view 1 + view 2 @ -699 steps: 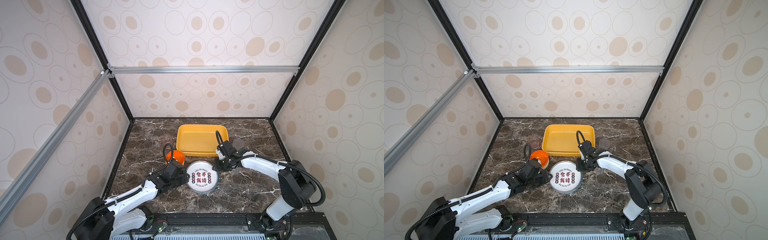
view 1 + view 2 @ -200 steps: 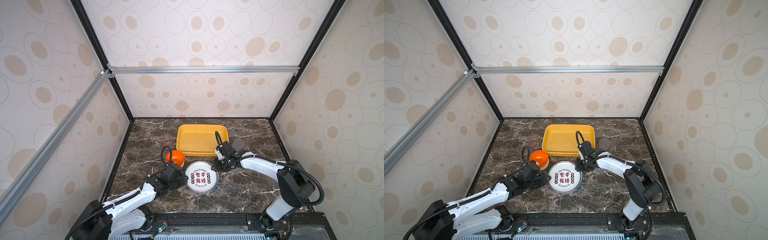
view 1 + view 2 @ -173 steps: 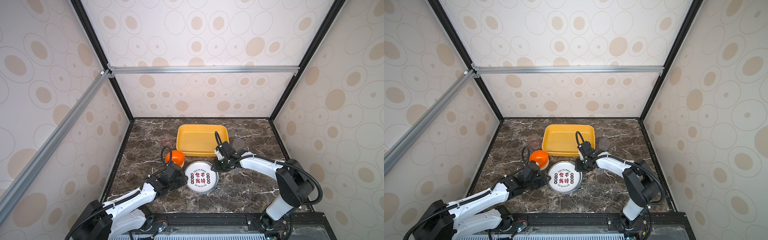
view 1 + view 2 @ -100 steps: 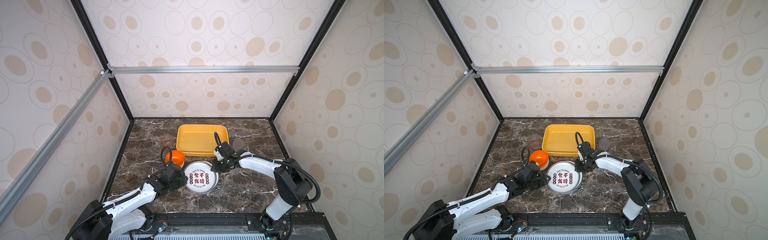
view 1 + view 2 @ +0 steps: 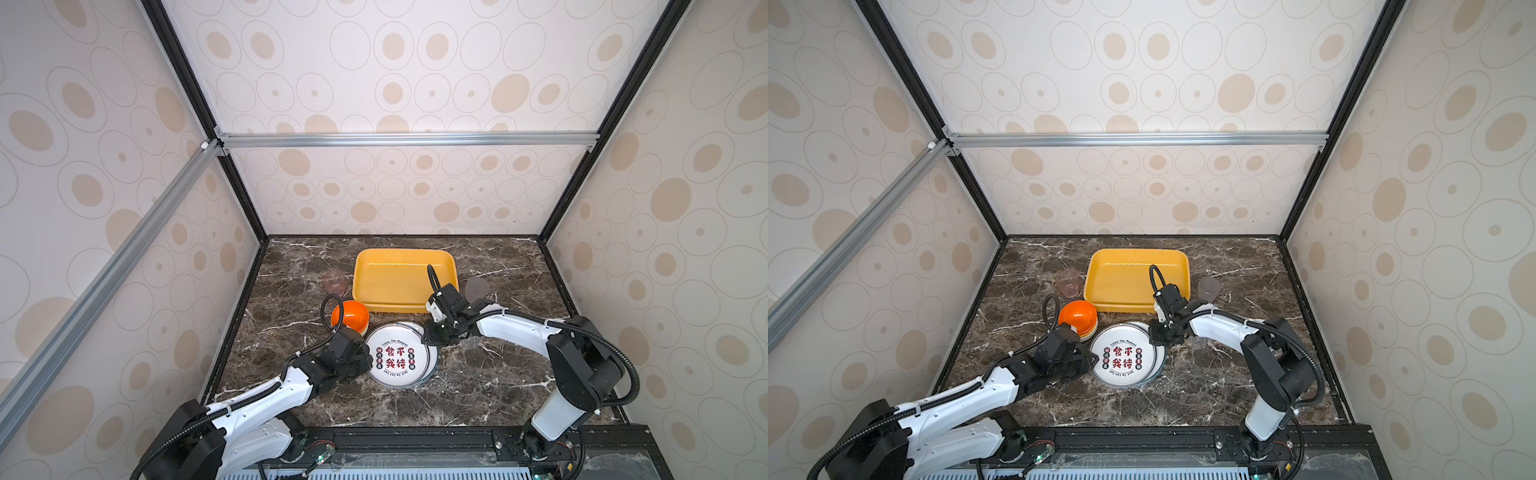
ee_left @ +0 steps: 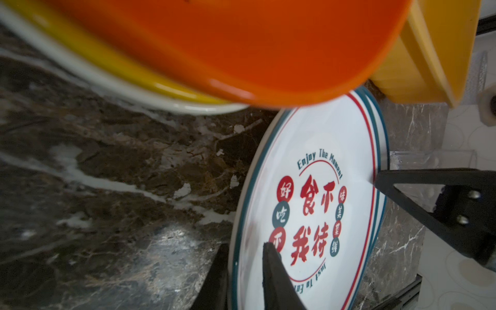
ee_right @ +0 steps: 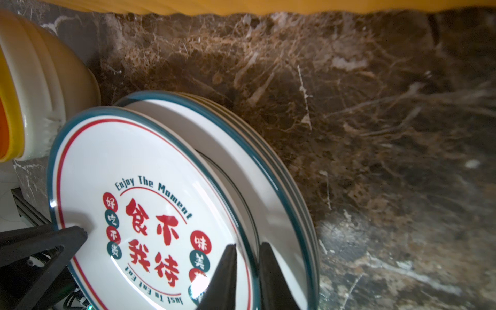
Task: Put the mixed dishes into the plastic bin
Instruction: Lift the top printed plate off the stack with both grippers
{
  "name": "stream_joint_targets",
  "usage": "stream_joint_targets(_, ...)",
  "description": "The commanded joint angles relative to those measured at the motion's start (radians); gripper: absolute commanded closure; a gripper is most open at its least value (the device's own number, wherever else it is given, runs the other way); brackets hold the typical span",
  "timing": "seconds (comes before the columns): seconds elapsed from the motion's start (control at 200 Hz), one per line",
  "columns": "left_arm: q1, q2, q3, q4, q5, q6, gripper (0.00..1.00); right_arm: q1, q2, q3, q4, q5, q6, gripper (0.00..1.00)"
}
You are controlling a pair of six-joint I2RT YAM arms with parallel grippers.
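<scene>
1. Left arm: stretched low over the counter (image 5: 478, 386) from the front-left corner, forearm angled toward the centre. Left end effector (image 5: 365, 365) closing around the near-left rim of the top plate (image 5: 397, 357), one finger above and one below, as the left wrist view shows (image 6: 243, 247).
2. Right arm: base front-right, elbow raised, forearm running left, wrist bent downward. Right end effector (image 5: 428, 338) pinching the same plate's far-right rim (image 7: 247, 245).
3. Top plate: tilted, raised off the stack of plates (image 7: 268, 166) beneath it, in front of the bin.
4. Bin (image 5: 395, 278): yellow, at the counter's back centre.
5. Nested bowls (image 5: 350, 316): orange uppermost, left of the plates.
6. Pink cup (image 5: 334, 280) beside the bin's left side; grey cup (image 5: 476, 286) beside its right.
</scene>
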Motion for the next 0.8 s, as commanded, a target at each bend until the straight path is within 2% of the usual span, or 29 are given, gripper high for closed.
stream_joint_targets(0.0, -0.008, -0.012, -0.001, 0.010, -0.013, -0.013, 0.81, 0.018, 0.013, -0.003, 0.009, -0.017, -0.004, 0.81)
stream_joint_targets(0.21, -0.009, -0.039, -0.008, -0.005, -0.019, -0.018, 0.89, 0.020, 0.007, -0.004, 0.010, -0.011, -0.003, 0.80)
stream_joint_targets(0.48, -0.008, -0.091, -0.008, -0.020, -0.020, -0.021, 1.00, 0.020, -0.033, -0.001, -0.006, 0.012, -0.005, 0.71)
stream_joint_targets(0.795, -0.008, -0.136, 0.016, -0.030, -0.003, -0.017, 1.00, 0.018, -0.138, 0.013, -0.053, 0.061, -0.009, 0.59)
